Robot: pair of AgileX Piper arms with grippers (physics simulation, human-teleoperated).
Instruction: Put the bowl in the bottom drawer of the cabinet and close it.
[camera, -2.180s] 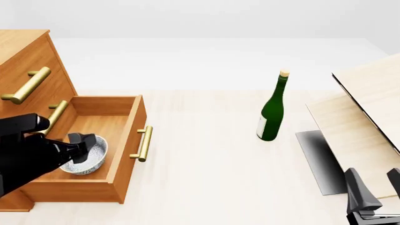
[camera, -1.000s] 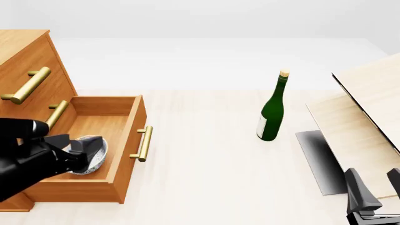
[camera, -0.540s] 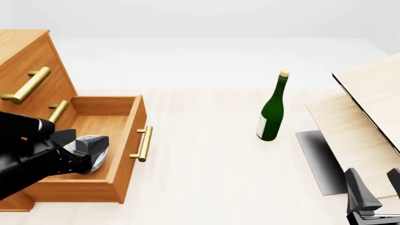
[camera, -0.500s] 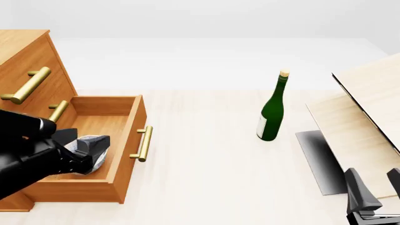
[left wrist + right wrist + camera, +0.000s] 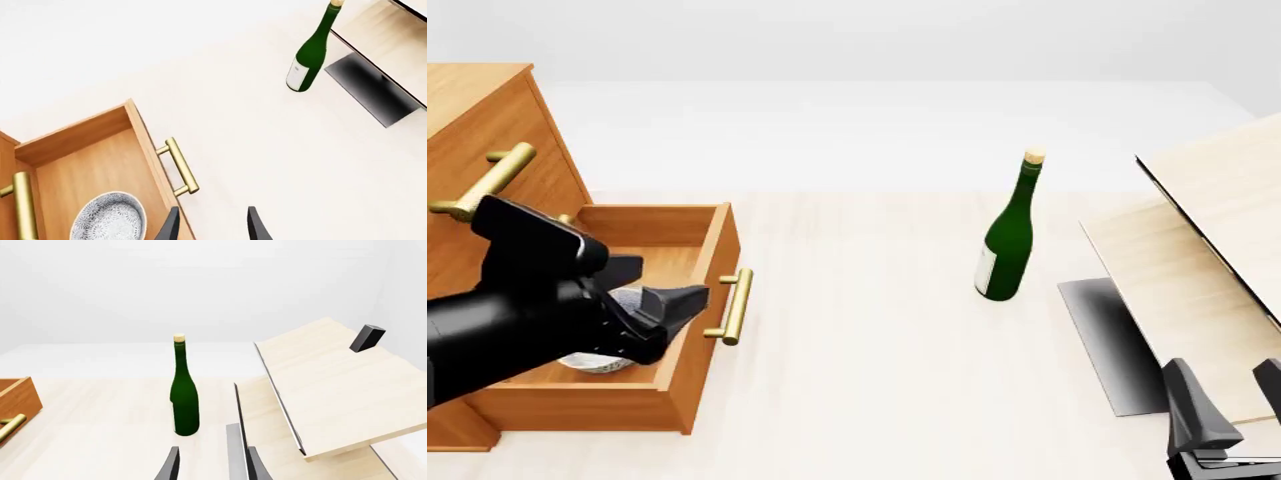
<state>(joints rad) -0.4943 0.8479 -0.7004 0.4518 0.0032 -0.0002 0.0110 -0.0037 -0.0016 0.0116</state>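
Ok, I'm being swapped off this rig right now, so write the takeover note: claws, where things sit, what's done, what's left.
Left claw: open, empty, above the bottom drawer's front edge near its brass handle.
Right claw: open, empty, off to the right near the pale boards.
Bowl: lying inside the open bottom drawer of the cabinet.
Done: bowl placed and let go.
Left: push the drawer shut.

Orange-brown wood, brass, speckled white and bottle green on a pale table

The cabinet point(image 5: 481, 130) and its bottom drawer point(image 5: 93, 165) are orange-brown wood with brass bar handles point(image 5: 179, 166). The bowl point(image 5: 109, 223) is white with a fine grey speckle. The bottle point(image 5: 1009, 232) is dark green with a white label and tan cork. The boards point(image 5: 327, 385) are pale wood; both arms are black.
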